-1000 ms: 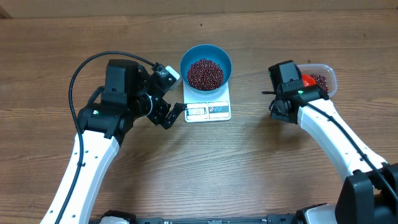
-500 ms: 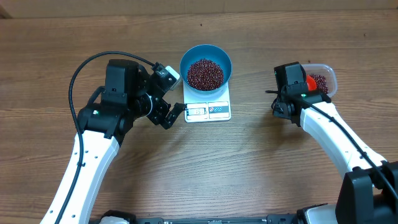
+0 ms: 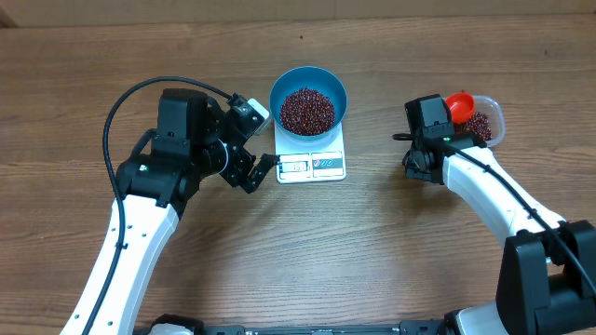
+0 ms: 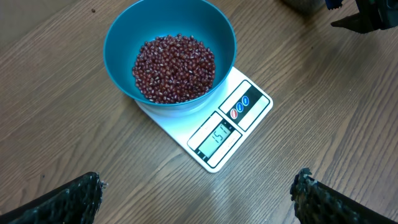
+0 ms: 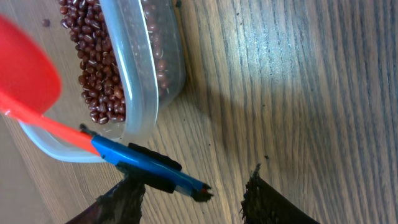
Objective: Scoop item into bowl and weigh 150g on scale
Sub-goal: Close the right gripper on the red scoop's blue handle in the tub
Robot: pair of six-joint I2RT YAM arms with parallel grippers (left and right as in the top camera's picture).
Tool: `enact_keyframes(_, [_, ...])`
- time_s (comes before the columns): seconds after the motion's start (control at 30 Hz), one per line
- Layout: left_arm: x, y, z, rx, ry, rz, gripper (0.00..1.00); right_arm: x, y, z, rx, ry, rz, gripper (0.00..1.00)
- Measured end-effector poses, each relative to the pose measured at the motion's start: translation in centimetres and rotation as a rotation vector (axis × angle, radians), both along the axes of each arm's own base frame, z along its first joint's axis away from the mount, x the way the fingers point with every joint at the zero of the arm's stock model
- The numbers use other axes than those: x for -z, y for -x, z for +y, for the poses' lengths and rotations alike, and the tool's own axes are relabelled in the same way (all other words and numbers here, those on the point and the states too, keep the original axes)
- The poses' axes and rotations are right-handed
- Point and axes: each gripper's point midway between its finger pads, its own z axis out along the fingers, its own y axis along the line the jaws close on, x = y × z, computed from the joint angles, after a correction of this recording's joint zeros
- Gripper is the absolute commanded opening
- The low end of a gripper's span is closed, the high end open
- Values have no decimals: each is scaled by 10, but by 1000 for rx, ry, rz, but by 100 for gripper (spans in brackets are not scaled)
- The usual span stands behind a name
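Since a second ago the red plastic scoop with a blue handle [image 3: 458,102] has swung up toward the far rim of the clear rounded plastic tub [image 3: 498,116]. The right pincer [image 5: 194,185] has shifted only slightly beside it, and the left arm has not stirred. From overhead, the round bright blue bowl [image 3: 276,93] sits on the small flat white rectangular kitchen scale [image 3: 312,166] on the wooden table [image 3: 372,242], with a heap of small dark red-brown beans [image 3: 307,110] inside it. The left pincer [image 3: 254,173] sits just left of the scale, apart from it, and the tub lies well to the right with more of the same beans in it. The left wrist view adds what overhead cannot resolve: the scale's display [image 4: 217,135] reads 15, with any further digit unclear, next to red and blue buttons [image 4: 239,106]. It also shows the left pincer's fingers [image 4: 74,199] spread wide at the bottom corners, pinching nothing. Only the right wrist view shows how the right pincer stands. It is spread, the scoop's blue handle lies across one fingertip with its end in the gap, clear of the other finger, and the scoop's red cup is at the tub's rim beside the beans.
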Motion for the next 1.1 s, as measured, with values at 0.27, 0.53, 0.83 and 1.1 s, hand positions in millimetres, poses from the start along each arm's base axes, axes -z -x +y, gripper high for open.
enact_keyframes(0.27, [0, 0, 0, 0, 0, 0, 100, 0, 0, 0, -3, 2, 0, 48])
enact_keyframes(0.53, [0, 0, 0, 0, 0, 0, 100, 1, 0, 4, -11, -18, 5, 43])
enact_keyframes(0.83, [0, 0, 0, 0, 0, 0, 100, 2, 2, 9, -77, -25, 26, 26])
enact_keyframes(1.1, [0, 0, 0, 0, 0, 0, 100, -5, 1, 8, -122, -23, 17, 11])
